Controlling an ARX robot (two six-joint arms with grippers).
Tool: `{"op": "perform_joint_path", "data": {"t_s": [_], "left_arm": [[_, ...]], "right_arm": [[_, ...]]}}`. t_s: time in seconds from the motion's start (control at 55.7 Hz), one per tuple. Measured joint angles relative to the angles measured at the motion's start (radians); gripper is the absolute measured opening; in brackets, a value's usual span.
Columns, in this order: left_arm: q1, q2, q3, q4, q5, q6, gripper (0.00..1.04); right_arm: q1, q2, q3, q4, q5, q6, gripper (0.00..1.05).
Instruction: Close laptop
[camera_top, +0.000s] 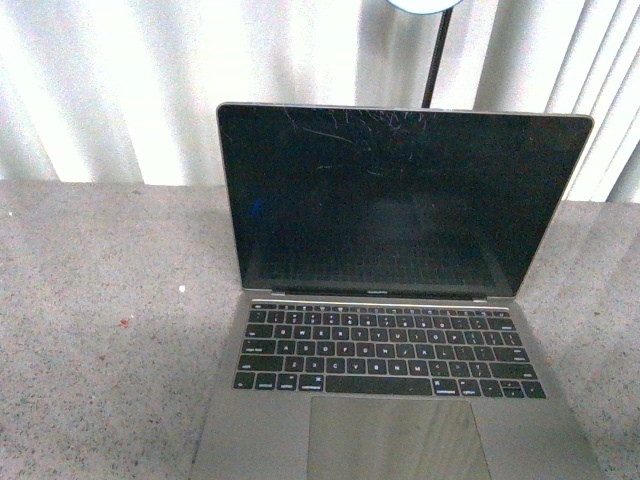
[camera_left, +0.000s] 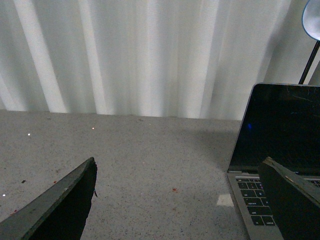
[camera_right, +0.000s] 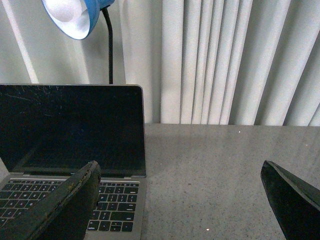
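Laptop (camera_top: 395, 300): grey-silver, lid open and near upright, scratched black screen dark, centred on the speckled grey worktop (camera_top: 100, 330) before a white curtain (camera_right: 225, 60). Left claw (camera_left: 177, 200): spread wide, holding nothing, by the laptop's left edge. Right claw (camera_right: 177, 202): spread wide, holding nothing, by its right edge. Blue lamp (camera_right: 75, 17): behind the lid.

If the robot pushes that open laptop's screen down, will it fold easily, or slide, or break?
The laptop looks thin and rigid, so the lid should probably pivot at the hinge, not bend. Its wide base lies flat on the table, so tipping seems unlikely, though it might slide. The screen is already scratched, so its glass may be fragile.
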Motion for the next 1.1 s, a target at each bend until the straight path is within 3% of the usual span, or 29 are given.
{"op": "perform_joint_path", "data": {"t_s": [0.413,0.467,0.521,0.611,0.683,0.826,0.916,1.096], "left_arm": [[0.000,0.000,0.000,0.000,0.000,0.000,0.98],[-0.005,0.037,0.011,-0.031,-0.061,-0.080,0.98],[0.000,0.121,0.021,0.014,-0.053,-0.175,0.98],[0.024,0.404,0.068,0.319,0.125,-0.247,0.98],[0.011,0.586,0.114,0.523,0.212,-0.220,0.98],[-0.031,0.999,0.293,0.815,0.288,-0.126,0.98],[-0.064,1.205,0.412,0.853,0.288,-0.068,0.98],[-0.152,1.468,0.654,0.816,0.241,0.034,0.98]], "right_arm": [[0.000,0.000,0.000,0.000,0.000,0.000,0.97],[0.004,0.039,0.032,-0.088,0.028,0.038,0.97],[0.000,0.134,0.074,-0.154,0.034,0.056,0.97],[-0.013,0.396,0.126,0.007,-0.061,-0.022,0.97],[-0.019,0.556,0.157,0.148,-0.113,-0.116,0.97],[-0.040,0.923,0.282,0.448,-0.204,-0.312,0.97],[-0.043,1.104,0.397,0.556,-0.217,-0.378,0.97],[-0.029,1.323,0.621,0.536,-0.289,-0.467,0.97]]}}
